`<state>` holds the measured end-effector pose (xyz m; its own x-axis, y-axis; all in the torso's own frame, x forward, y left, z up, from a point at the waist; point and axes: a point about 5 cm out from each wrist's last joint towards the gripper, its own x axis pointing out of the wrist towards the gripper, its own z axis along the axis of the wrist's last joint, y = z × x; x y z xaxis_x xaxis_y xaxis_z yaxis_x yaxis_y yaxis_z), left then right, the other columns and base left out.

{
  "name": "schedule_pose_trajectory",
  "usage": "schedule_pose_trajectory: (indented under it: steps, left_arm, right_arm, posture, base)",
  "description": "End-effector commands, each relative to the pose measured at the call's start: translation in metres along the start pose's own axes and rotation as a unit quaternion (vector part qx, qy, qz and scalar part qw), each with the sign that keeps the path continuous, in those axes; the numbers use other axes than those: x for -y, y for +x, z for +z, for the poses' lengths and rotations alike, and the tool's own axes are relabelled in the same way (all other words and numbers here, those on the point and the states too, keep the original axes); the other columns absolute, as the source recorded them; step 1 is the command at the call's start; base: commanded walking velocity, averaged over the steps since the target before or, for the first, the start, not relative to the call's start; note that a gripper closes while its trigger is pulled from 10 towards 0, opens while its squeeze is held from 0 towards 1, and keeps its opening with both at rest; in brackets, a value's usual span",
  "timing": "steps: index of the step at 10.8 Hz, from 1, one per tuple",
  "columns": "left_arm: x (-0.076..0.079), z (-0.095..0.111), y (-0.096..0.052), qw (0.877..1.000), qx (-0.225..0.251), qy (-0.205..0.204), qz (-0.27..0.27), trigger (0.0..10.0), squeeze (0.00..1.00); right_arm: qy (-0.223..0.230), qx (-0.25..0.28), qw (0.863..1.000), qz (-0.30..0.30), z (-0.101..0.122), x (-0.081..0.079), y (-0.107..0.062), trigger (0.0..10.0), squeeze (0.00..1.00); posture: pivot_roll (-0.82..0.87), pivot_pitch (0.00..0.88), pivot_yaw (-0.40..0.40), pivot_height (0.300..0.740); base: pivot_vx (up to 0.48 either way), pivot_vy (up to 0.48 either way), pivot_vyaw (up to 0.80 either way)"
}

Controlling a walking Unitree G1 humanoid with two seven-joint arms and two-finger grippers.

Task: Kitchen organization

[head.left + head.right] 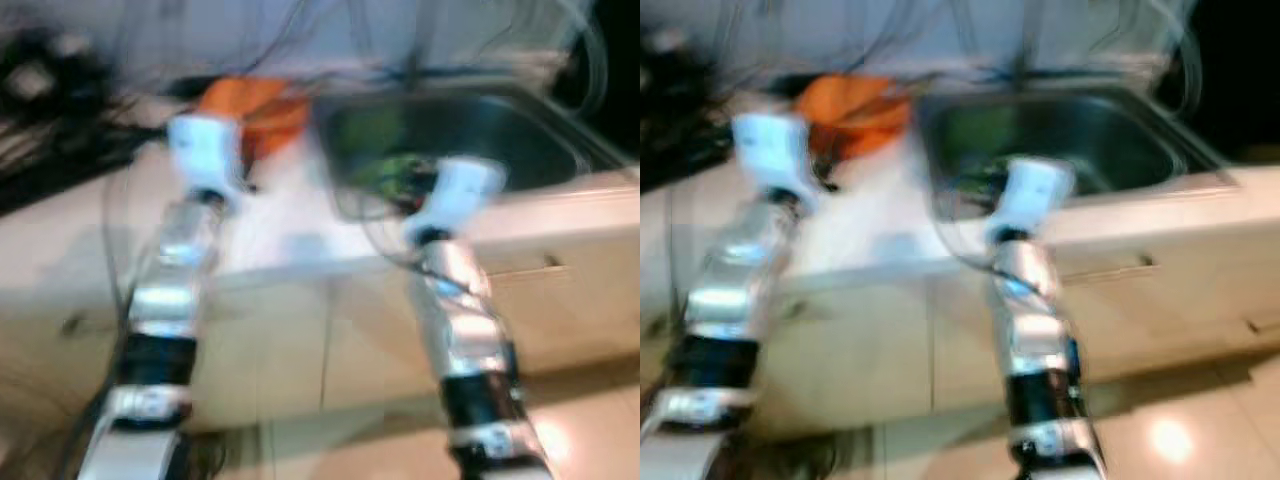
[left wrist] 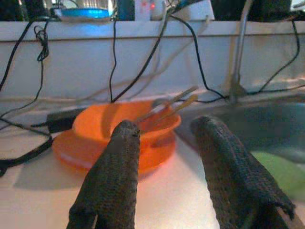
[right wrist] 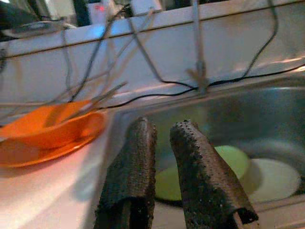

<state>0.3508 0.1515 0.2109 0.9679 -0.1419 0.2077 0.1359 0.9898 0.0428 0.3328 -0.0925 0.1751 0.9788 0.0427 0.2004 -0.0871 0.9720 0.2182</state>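
A: The left gripper has its fingers wide apart and holds nothing. The right gripper is slightly open, also empty, above the sink.

B: I judge it the approach step. The orange bowl is at 12 o'clock on its plate; its chopsticks point to 2 o'clock. Next needs a reach forward.

Head downward (wrists near) over sink
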Motion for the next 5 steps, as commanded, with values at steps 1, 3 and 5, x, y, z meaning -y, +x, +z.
schedule_pose_trajectory:
  steps: [1, 3, 5]
  left_arm:
    - [0.0125, 0.0026, 0.0031, 1.000, 0.002, -0.004, -0.018, 10.0, 0.00]
    - [0.0130, 0.0026, 0.0030, 1.000, 0.003, -0.004, -0.020, 10.0, 0.00]
    - [0.0148, 0.0040, 0.0028, 1.000, 0.009, -0.005, -0.025, 10.0, 0.00]
  right_arm:
    - [-0.015, 0.000, 1.000, -0.012, 0.0016, 0.0103, 0.0005, 10.0, 0.00]
    - [-0.030, 0.004, 1.000, -0.001, 0.0017, 0.0078, -0.0002, 10.0, 0.00]
    - [-0.031, 0.003, 1.000, 0.000, 0.0010, 0.0077, -0.0004, 10.0, 0.00]
  posture:
    - [-0.06, 0.000, 0.008, 0.740]
    - [-0.06, 0.000, 0.009, 0.740]
    - [-0.06, 0.000, 0.008, 0.740]
  base:
    - [0.356, 0.000, 0.00]
    - [0.347, 0.000, 0.00]
    - [0.000, 0.000, 0.00]
